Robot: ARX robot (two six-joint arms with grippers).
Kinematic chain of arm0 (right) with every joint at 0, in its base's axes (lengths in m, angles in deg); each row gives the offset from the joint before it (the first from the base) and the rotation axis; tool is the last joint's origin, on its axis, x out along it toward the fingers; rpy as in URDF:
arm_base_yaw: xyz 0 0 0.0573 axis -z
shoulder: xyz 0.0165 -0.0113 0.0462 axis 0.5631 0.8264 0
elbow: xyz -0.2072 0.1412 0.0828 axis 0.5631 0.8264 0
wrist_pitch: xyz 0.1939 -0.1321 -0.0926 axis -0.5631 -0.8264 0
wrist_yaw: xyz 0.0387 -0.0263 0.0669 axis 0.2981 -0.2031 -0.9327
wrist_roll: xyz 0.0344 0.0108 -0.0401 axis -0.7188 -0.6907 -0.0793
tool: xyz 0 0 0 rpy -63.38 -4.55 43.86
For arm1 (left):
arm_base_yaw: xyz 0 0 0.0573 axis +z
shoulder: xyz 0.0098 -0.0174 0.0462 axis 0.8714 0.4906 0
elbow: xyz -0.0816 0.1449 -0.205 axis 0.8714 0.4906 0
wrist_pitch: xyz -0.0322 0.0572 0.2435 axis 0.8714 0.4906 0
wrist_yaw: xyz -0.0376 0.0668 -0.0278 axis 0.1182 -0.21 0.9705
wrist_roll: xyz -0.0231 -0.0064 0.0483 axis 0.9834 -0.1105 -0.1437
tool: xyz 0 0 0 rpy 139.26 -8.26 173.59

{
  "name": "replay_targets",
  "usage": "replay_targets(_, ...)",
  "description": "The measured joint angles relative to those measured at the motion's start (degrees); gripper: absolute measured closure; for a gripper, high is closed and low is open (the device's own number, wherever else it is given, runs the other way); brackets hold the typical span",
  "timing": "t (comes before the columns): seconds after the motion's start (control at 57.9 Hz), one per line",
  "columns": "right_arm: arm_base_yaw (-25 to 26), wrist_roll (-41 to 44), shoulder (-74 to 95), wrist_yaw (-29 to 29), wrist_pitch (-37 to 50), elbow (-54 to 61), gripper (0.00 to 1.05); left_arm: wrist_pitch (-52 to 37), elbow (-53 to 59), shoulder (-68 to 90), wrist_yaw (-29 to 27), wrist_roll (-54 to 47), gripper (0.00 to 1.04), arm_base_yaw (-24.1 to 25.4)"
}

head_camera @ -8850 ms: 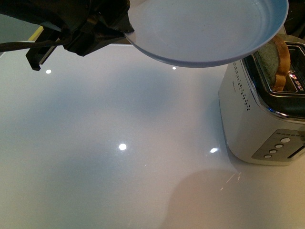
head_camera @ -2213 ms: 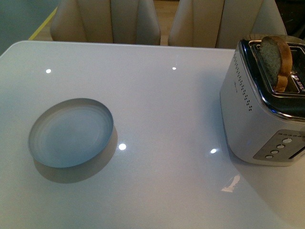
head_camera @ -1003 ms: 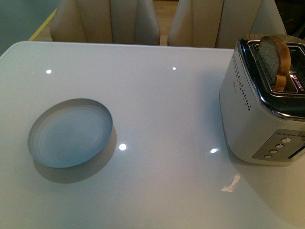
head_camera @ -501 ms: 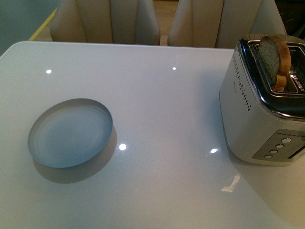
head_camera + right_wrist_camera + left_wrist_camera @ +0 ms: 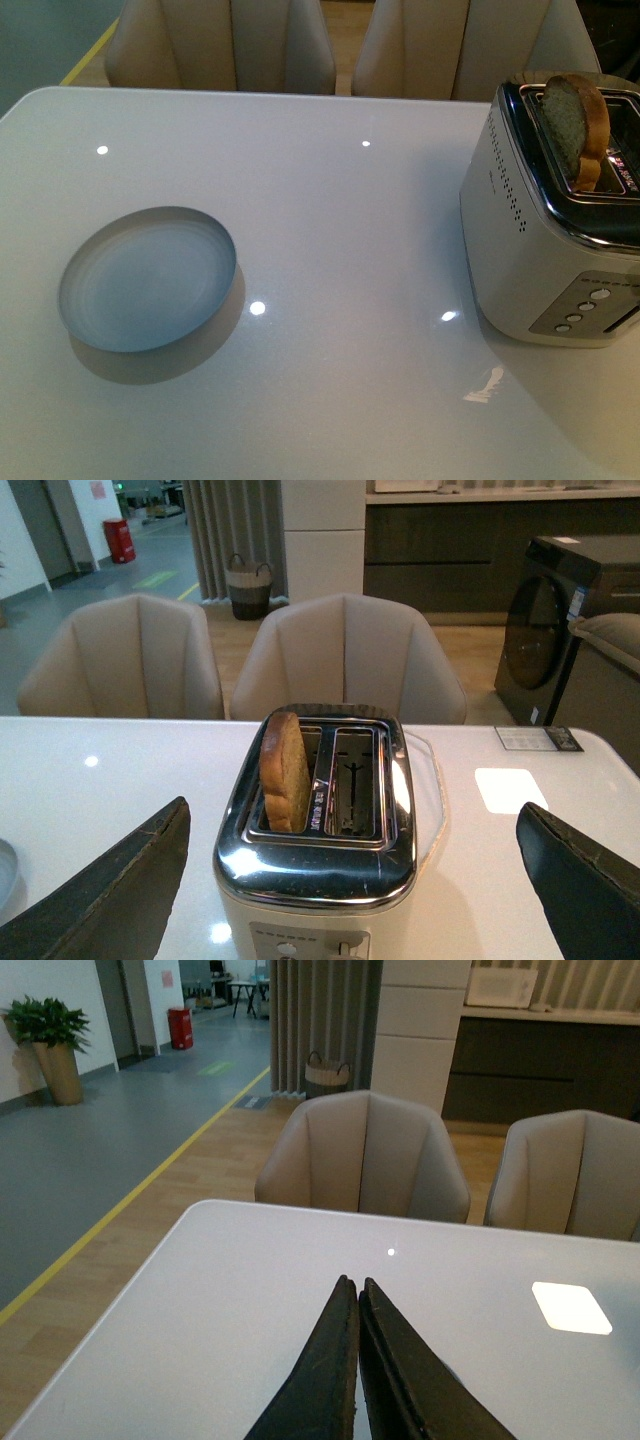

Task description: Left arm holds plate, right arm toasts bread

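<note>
The pale blue-grey plate [image 5: 148, 278] lies flat on the white table [image 5: 350, 220] at the left, with nothing on it. The bread slice [image 5: 578, 128] stands upright, popped up, in one slot of the white and chrome toaster [image 5: 545, 235] at the right; it also shows in the right wrist view [image 5: 284, 770] in the toaster [image 5: 320, 880]. My left gripper [image 5: 357, 1290] is shut and empty, its jaws pressed together above bare tabletop. My right gripper [image 5: 355, 860] is open wide, its jaws standing either side of the toaster, back from it. Neither arm shows in the front view.
Two beige chairs [image 5: 340, 45] stand at the far edge of the table. The toaster's second slot [image 5: 355, 780] holds nothing. A sliver of the plate's rim [image 5: 4, 872] shows at the edge of the right wrist view. Beyond the table lies open room floor.
Earlier my left gripper held the plate high above the table; now the plate lies on the table at the left and the arm is out of the front view. Nothing on the table has moved in the last two seconds.
</note>
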Motion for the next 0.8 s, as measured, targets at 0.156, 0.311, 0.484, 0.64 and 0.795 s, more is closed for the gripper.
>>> replay_targets(0.156,0.00,0.00,0.00,-0.02,0.00,0.00,0.09,0.17,0.00,-0.26,0.00,0.00,1.02,0.00)
replay_targets(0.311,0.00,0.00,0.00,0.00,0.00,0.00,0.09,0.17,0.00,-0.28,0.00,0.00,1.02,0.00)
replay_targets(0.484,0.00,0.00,0.00,0.00,0.00,0.00,0.09,0.17,0.00,-0.28,0.00,0.00,0.79,0.00)
replay_targets(0.64,0.00,0.00,0.00,0.00,0.00,0.00,0.09,0.17,0.00,-0.28,0.00,0.00,0.52,0.00)
replay_targets(0.795,0.00,0.00,0.00,0.00,0.00,0.00,0.09,0.17,0.00,-0.28,0.00,0.00,0.24,0.00)
